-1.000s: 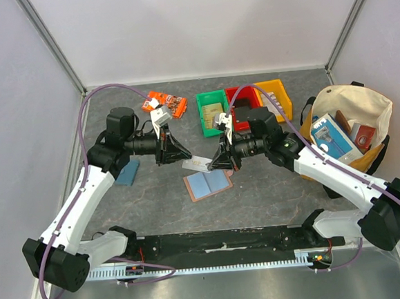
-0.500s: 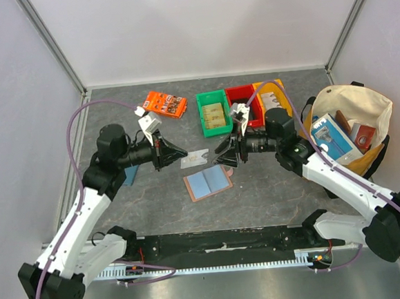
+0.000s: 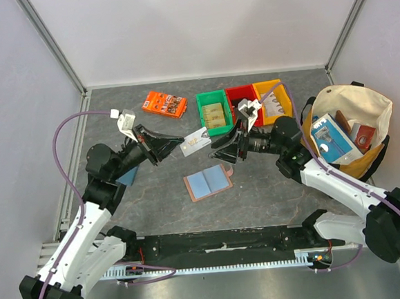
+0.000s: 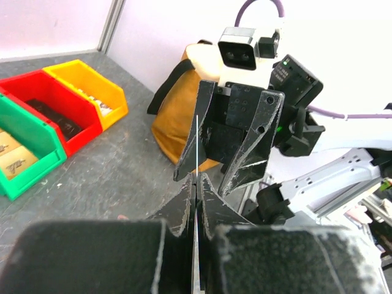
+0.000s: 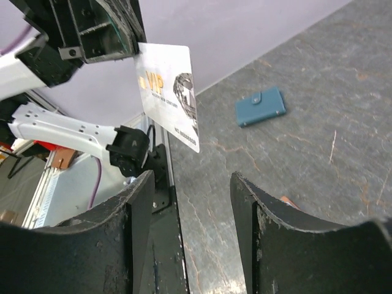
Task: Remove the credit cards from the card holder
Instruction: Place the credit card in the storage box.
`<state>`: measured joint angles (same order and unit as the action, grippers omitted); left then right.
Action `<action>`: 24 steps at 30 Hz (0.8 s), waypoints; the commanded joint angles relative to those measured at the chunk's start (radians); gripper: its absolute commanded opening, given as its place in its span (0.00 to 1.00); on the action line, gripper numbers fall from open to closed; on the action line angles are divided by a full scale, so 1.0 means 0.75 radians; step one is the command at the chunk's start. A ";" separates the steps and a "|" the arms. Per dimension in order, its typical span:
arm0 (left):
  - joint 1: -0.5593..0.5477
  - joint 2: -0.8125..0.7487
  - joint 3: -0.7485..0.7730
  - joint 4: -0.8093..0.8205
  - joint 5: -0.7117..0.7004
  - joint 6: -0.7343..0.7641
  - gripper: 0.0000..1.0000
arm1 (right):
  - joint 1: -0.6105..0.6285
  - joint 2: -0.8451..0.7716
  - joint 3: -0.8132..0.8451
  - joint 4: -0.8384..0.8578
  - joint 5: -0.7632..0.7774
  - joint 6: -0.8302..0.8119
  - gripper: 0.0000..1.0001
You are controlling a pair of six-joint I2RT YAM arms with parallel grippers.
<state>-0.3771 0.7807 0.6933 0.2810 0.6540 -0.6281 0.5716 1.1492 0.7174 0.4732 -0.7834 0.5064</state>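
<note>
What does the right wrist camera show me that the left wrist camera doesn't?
Only the right wrist: the card's printed face with VIP lettering, and the teal pouch lying flat on the table behind it.
Only the left wrist: the green bin, red bin and yellow bin in a row, with the tan bag beyond them; here the card is just a thin edge-on line.
Both: the left tool shut on the card, holding it in the air, and the right tool open, not touching it.
</note>
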 commanded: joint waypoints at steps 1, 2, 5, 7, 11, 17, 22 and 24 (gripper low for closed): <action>0.000 0.008 -0.020 0.180 0.009 -0.169 0.02 | -0.001 0.018 0.007 0.246 0.010 0.106 0.59; 0.002 0.010 -0.024 0.186 0.014 -0.177 0.02 | -0.001 0.018 0.009 0.271 0.003 0.120 0.59; 0.002 0.010 -0.037 0.200 0.014 -0.189 0.02 | -0.001 0.022 0.025 0.296 -0.001 0.137 0.57; 0.000 0.014 -0.039 0.206 0.022 -0.197 0.02 | -0.001 0.024 0.033 0.296 0.003 0.137 0.57; 0.000 0.021 -0.047 0.229 0.040 -0.218 0.02 | -0.001 0.032 0.050 0.300 0.020 0.137 0.54; 0.002 0.019 -0.057 0.231 0.046 -0.232 0.02 | -0.007 0.049 0.064 0.314 0.022 0.147 0.43; 0.002 0.023 -0.074 0.233 0.059 -0.236 0.02 | -0.022 0.043 0.072 0.328 0.014 0.159 0.40; 0.002 0.023 -0.078 0.233 0.059 -0.236 0.02 | -0.026 0.041 0.078 0.328 0.008 0.161 0.40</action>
<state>-0.3771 0.7990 0.6441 0.4072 0.6689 -0.7761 0.5613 1.1847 0.7238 0.6609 -0.7776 0.6197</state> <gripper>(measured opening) 0.025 0.403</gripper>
